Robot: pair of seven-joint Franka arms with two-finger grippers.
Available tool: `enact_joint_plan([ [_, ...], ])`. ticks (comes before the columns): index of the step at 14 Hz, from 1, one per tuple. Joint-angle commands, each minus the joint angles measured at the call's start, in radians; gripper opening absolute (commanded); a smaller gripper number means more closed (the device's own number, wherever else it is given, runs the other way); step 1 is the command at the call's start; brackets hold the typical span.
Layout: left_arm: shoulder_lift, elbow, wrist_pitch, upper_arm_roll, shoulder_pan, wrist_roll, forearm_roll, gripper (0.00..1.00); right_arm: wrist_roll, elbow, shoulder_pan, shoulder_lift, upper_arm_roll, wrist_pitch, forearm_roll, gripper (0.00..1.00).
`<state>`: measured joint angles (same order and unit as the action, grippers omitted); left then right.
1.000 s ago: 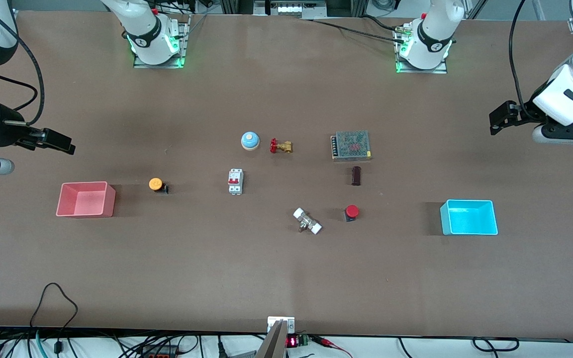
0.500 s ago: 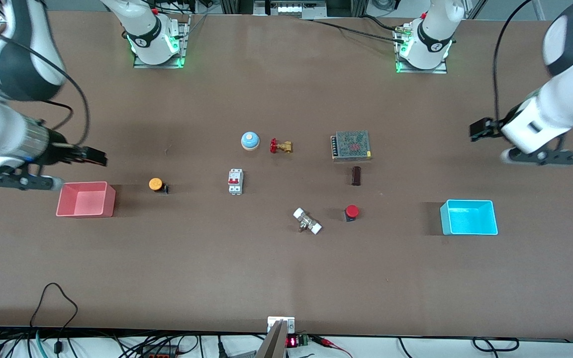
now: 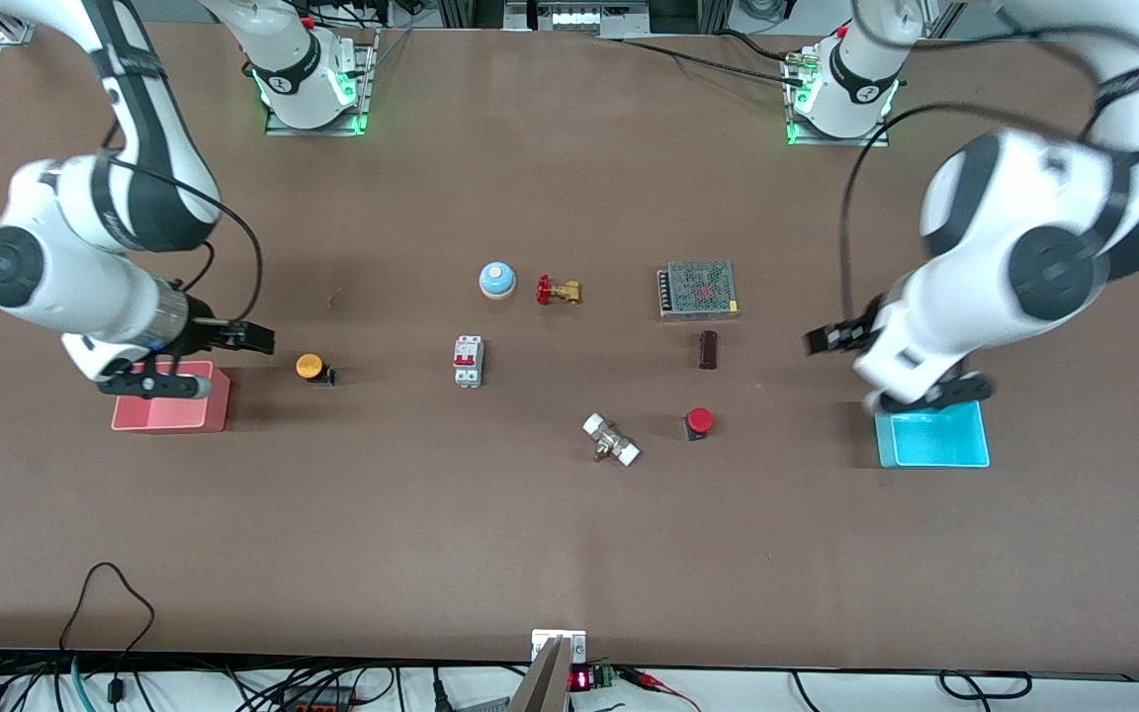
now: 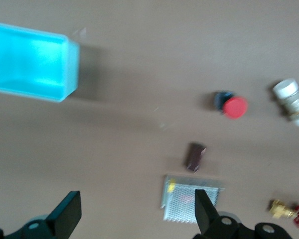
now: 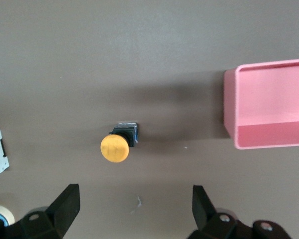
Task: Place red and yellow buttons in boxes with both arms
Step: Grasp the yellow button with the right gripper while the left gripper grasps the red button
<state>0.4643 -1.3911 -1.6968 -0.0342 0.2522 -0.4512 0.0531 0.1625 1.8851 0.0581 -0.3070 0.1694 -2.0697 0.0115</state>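
The yellow button (image 3: 309,367) stands on the table beside the pink-red box (image 3: 171,411). The red button (image 3: 699,421) stands toward the cyan-blue box (image 3: 935,441). My right gripper (image 3: 253,339) is open and empty, over the table between the pink box and the yellow button. Its wrist view shows the yellow button (image 5: 114,148) and pink box (image 5: 269,104) ahead of the open gripper (image 5: 134,201). My left gripper (image 3: 822,339) is open and empty, over the table by the cyan box. Its wrist view shows the cyan box (image 4: 30,62), red button (image 4: 234,107) and open gripper (image 4: 136,209).
A blue dome (image 3: 496,280), brass valve (image 3: 559,291) and grey mesh block (image 3: 698,289) stand mid-table. A white breaker (image 3: 468,360), a dark brown block (image 3: 708,349) and a white-capped fitting (image 3: 611,440) lie nearer the camera. Each arm's wrist overhangs its box.
Both arms have swung in from the table's ends toward the middle and now overhang the boxes. Both grippers stay open. The buttons and boxes have not moved.
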Motion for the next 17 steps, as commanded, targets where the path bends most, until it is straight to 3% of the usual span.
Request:
enact_joint_plan([
  [1, 0.167, 0.187, -0.053, 0.008, 0.062, -0.055, 0.01, 1.0, 0.054, 0.006, -0.033, -0.052, 0.001, -0.07, -0.001, 1.0],
  [4, 0.237, 0.176, -0.208, 0.019, 0.142, -0.09, -0.053, 1.0, 0.06, 0.008, -0.043, -0.122, 0.002, -0.159, -0.015, 1.0],
  [6, 0.264, 0.158, -0.257, 0.016, 0.142, -0.09, -0.052, 1.0, 0.063, 0.006, -0.044, -0.141, 0.001, -0.167, -0.016, 1.0],
  [12, 0.286, -0.026, -0.509, 0.014, 0.15, -0.09, -0.052, 1.0, 0.065, 0.026, -0.055, -0.193, 0.001, -0.191, -0.067, 1.0],
  [17, 0.329, -0.052, -0.549, 0.01, 0.165, -0.092, -0.049, 1.0, 0.066, 0.026, -0.057, -0.222, 0.002, -0.23, -0.067, 1.0],
])
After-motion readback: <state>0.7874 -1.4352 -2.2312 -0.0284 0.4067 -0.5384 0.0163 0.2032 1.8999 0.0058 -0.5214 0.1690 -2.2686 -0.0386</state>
